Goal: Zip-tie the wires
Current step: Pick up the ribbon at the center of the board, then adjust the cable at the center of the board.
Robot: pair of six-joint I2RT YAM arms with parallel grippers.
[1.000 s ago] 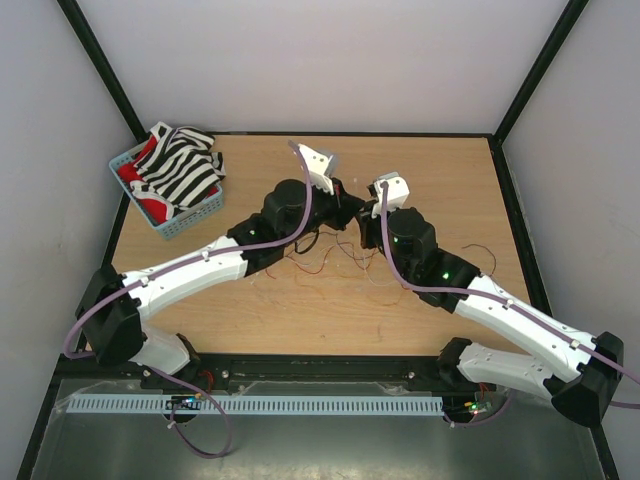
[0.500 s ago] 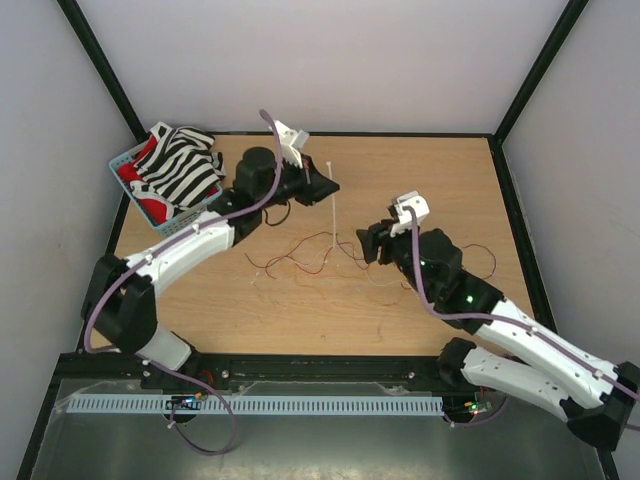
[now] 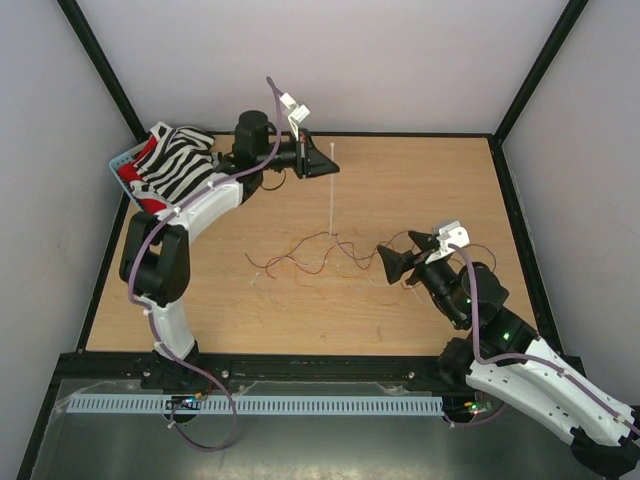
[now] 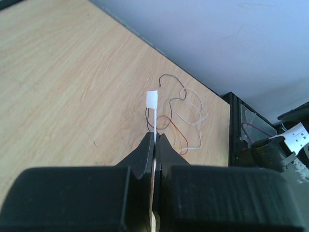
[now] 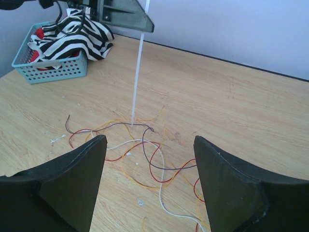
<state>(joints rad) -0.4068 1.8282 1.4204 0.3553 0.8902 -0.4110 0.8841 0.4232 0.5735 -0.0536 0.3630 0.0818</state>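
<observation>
The wires (image 3: pixel 318 256) lie loose on the wooden table as red, orange, dark and white strands, also seen in the right wrist view (image 5: pixel 154 154) and the left wrist view (image 4: pixel 186 113). The zip tie (image 3: pixel 331 195) is a thin white strip held upright, and its lower end reaches the strands (image 5: pixel 137 82). My left gripper (image 3: pixel 322 160) is shut on its upper part, high near the table's back. The tie's square end (image 4: pixel 152 100) sticks out past the closed jaws. My right gripper (image 3: pixel 397 250) stands open and empty just right of the wires (image 5: pixel 149 140).
A blue basket (image 3: pixel 119 161) holding a black-and-white striped cloth (image 3: pixel 178 170) sits at the back left corner, close to the left arm's elbow; it shows in the right wrist view too (image 5: pixel 53 67). Black frame posts and pale walls bound the table.
The right gripper opened, let go and drew back to the right and nearer. The left arm swung back and left, carrying the zip tie upright above the wires.
</observation>
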